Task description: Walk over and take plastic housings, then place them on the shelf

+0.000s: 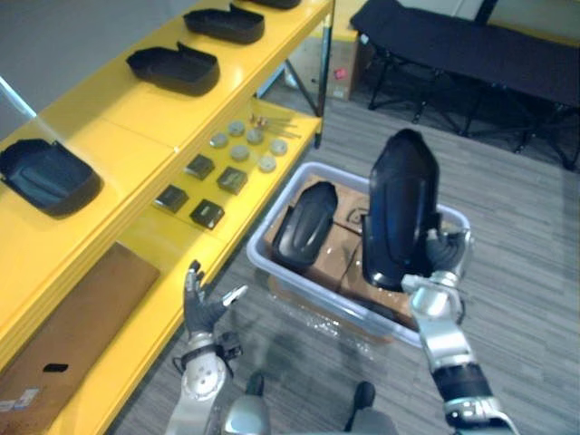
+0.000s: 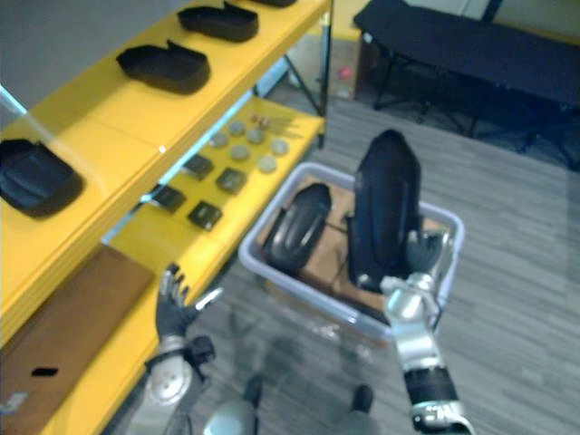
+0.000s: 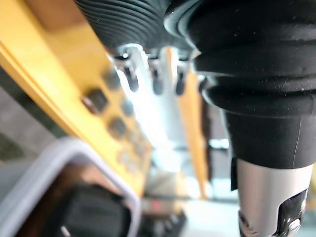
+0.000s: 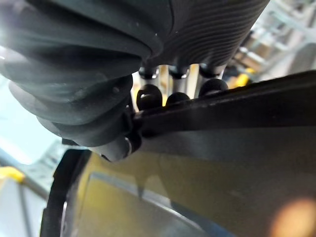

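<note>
Now, the yellow shelf (image 1: 127,113) runs along the robot's left, with four dark housings (image 1: 174,68) lying on its upper level, well apart from one another. Behind it, a dark folding cot (image 1: 471,50) stands on the grey floor (image 1: 530,240). Beside the shelf's lower level sits the clear bin (image 1: 258,249), with cardboard boxes (image 1: 337,261) inside and a second housing (image 1: 305,227) leaning at its left side. Above the bin, the held housing (image 1: 399,213) stands nearly upright in the air (glossy, dark), and the right hand (image 1: 442,256) pinches its lower edge between fingers (image 4: 170,98) and thumb. The left hand (image 1: 201,304) hangs by the lower level's front edge, fingers spread, holding nothing. On that level lie a brown cardboard sheet (image 1: 72,326), dark square blocks (image 1: 207,213) and grey round discs (image 1: 239,152).
</note>
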Tool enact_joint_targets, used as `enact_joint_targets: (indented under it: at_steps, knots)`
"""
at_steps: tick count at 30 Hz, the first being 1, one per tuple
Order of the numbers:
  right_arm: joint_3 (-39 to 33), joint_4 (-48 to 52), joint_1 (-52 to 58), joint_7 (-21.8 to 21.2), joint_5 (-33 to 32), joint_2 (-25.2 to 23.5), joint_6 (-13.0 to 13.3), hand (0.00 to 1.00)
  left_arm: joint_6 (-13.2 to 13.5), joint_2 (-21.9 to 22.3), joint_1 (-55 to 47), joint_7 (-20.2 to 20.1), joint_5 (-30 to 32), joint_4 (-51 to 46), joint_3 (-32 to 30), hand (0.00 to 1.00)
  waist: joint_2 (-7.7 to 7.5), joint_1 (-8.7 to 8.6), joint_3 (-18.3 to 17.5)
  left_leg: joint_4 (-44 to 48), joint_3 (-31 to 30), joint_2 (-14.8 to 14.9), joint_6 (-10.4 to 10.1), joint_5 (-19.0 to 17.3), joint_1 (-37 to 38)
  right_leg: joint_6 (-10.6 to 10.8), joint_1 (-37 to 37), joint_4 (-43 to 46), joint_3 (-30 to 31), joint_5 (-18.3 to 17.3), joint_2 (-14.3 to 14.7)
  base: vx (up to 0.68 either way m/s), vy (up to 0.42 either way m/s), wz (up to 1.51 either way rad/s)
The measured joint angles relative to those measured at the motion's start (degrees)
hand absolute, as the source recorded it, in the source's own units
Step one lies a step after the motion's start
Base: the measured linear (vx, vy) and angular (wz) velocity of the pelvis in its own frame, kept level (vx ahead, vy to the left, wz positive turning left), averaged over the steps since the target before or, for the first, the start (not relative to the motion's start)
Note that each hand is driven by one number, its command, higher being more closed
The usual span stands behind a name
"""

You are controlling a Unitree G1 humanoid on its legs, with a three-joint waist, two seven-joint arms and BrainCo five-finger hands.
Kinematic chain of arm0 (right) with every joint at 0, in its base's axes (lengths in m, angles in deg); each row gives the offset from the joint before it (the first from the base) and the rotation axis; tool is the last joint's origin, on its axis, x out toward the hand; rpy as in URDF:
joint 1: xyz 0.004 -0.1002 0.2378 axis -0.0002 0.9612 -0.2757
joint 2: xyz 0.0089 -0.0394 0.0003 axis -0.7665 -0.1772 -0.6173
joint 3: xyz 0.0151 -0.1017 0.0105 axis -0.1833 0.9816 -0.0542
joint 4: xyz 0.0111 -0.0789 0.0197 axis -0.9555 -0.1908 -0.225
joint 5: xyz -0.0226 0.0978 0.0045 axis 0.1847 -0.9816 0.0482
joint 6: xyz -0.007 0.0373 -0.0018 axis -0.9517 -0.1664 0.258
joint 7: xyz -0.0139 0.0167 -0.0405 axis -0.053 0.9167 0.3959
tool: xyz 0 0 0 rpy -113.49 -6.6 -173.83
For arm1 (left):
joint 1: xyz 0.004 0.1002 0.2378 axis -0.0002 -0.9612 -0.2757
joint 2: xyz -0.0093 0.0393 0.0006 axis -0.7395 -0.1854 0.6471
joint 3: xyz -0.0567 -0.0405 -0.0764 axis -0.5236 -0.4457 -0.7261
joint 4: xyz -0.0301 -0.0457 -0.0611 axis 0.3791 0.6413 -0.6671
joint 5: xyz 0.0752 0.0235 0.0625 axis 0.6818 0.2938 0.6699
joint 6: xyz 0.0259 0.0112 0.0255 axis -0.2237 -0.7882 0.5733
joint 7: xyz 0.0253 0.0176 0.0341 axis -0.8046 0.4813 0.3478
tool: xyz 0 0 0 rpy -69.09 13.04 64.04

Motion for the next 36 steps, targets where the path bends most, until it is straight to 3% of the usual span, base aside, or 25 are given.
enact_joint_targets:
  at_steps: [4,6,11,16,28,36]
  knots:
    - [3.0,3.4,0.0,1.4,1.3,-1.0,3.7,1.00,-0.1,-0.6,2.8,-4.0,-2.5,-1.6,2.4,0.00,-0.58,-0.57,-1.4,0.0,1.4,0.2,0.1,-0.1,0.8,0.1,0.0,-0.1,1.2,0.2,0.1,-0.02,0.007,-0.15]
    - [5.2,4.9,0.0,2.2,2.5,-1.8,6.0,1.00,-1.8,-0.5,5.2,-6.3,-6.6,-1.6,4.3,0.00,-0.70,-0.86,-2.4,0.0,2.3,0.2,0.1,-0.4,1.0,0.1,0.0,-0.2,1.9,0.4,0.1,-0.03,0.012,-0.18]
    - [8.0,4.9,-0.7,2.2,3.3,-3.1,6.6,1.00,-7.5,-0.3,10.5,-8.7,-18.6,1.1,7.3,0.00,-0.94,-1.22,-3.9,-0.1,3.2,0.3,0.1,-0.4,2.0,0.1,0.0,-0.2,3.0,0.7,0.3,0.01,0.003,-0.09]
    - [10.1,4.9,-1.0,2.2,3.5,-4.2,7.4,1.00,-9.3,-0.2,11.7,-7.8,-24.8,4.2,7.2,0.00,-0.91,-1.52,-4.1,-0.9,5.3,0.9,0.0,-0.5,3.0,-0.3,-0.1,-1.0,4.8,0.9,1.0,-0.02,-0.004,-0.20]
    - [13.7,5.0,-1.1,1.1,4.5,-4.8,9.9,1.00,-9.8,-0.1,13.1,-8.3,-26.9,4.9,6.5,0.00,-0.89,-2.02,-5.7,-1.0,5.5,1.1,-0.2,-0.6,3.1,-0.2,-0.2,-1.6,4.9,1.4,1.2,0.01,0.000,-0.01]
    - [17.4,5.0,-1.0,-0.6,4.4,-5.7,10.9,1.00,-11.7,0.3,13.1,-8.1,-26.2,4.9,6.5,0.00,-0.94,-2.07,-6.7,-1.1,5.6,1.2,-0.2,-0.6,3.0,-0.3,-0.1,-1.7,4.9,1.4,1.3,0.00,0.000,0.00]
